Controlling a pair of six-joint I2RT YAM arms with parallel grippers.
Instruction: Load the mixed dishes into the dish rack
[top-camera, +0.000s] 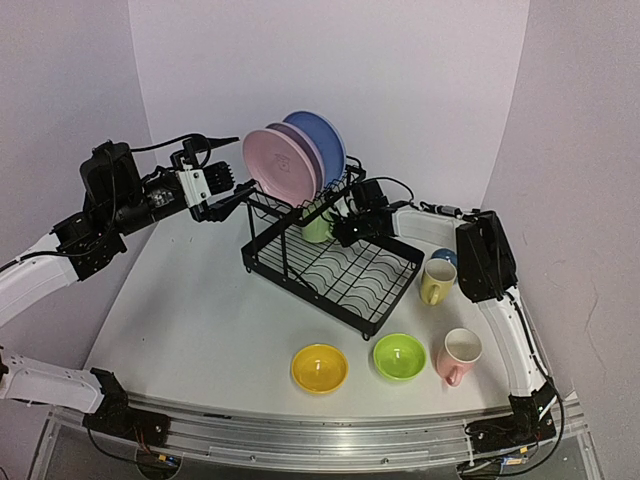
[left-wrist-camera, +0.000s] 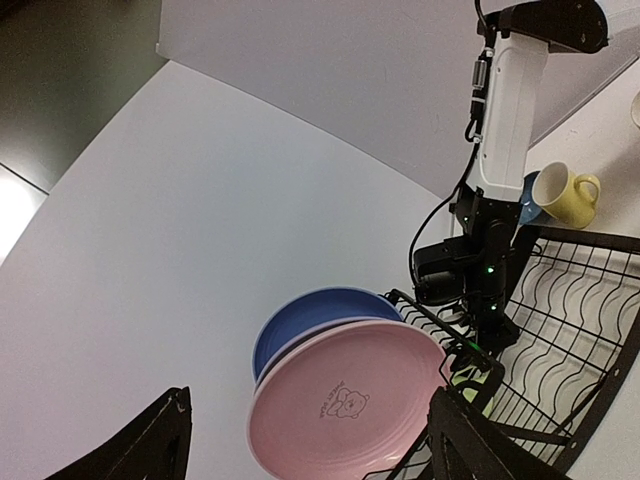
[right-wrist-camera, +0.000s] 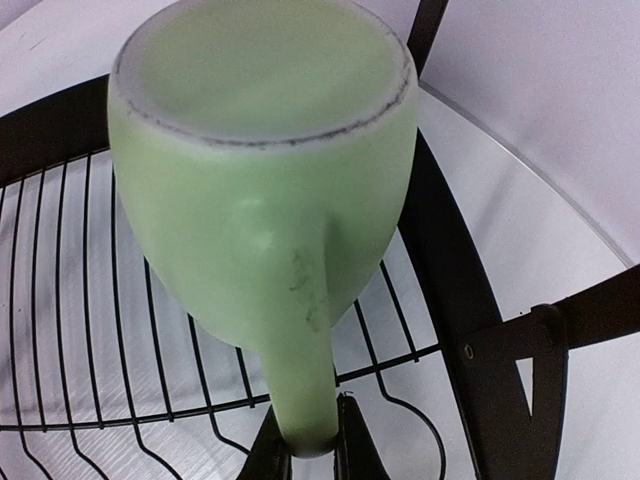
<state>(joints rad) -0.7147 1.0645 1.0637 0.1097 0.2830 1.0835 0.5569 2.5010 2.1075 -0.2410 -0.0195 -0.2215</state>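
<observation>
Pale green mug (right-wrist-camera: 260, 200), scuffed base

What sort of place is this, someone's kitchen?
Probably a robot test booth, not a kitchen: plain white walls enclose a white table, a left robot arm and a right robot arm are mounted at its near edge, with a black wire dish rack on it.

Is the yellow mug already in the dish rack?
No, the yellow mug stands on the table just outside the dish rack.
</observation>
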